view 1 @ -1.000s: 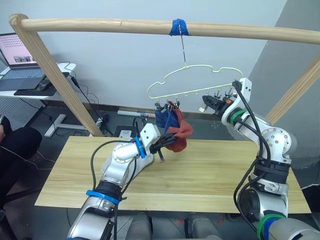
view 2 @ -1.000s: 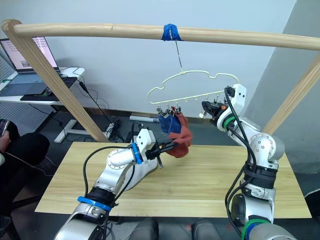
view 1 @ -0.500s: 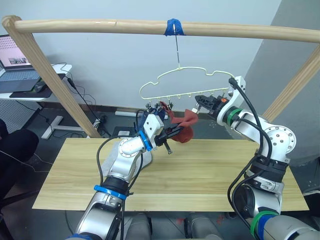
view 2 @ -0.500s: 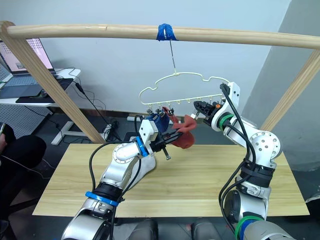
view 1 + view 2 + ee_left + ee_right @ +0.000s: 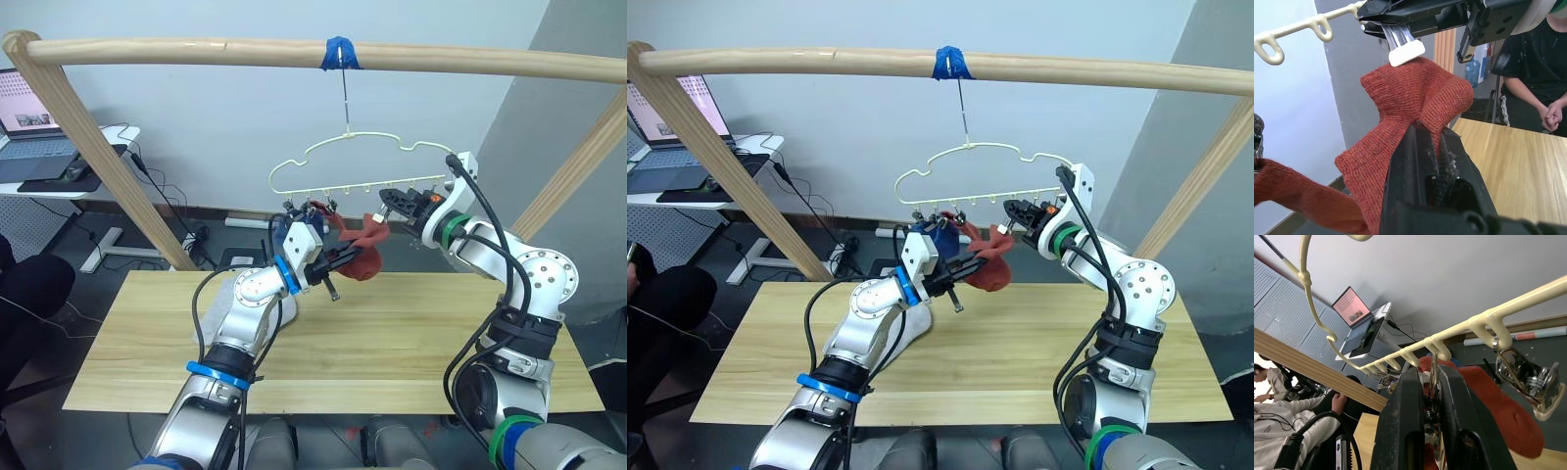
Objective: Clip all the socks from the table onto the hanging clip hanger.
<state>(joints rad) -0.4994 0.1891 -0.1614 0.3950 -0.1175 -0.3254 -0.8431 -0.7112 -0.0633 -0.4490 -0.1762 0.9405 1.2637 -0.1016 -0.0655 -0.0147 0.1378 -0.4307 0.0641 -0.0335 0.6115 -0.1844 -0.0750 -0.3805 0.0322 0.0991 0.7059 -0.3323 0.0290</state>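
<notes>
Table [image 5: 392, 343] of pale planks is seen below both arms. Clip hanger [image 5: 345, 162] is hung by its hook from the taped wooden pole [image 5: 490, 61] at 12 o'clock. A rust red sock [image 5: 364, 253] is raised between the grippers, a blue sock [image 5: 940, 238] is clipped at 9 o'clock of it. Left gripper [image 5: 345, 257] is closed on the raised sock. Right gripper [image 5: 387, 200] is pressed narrowly around a metal clip [image 5: 1405, 51]
</notes>
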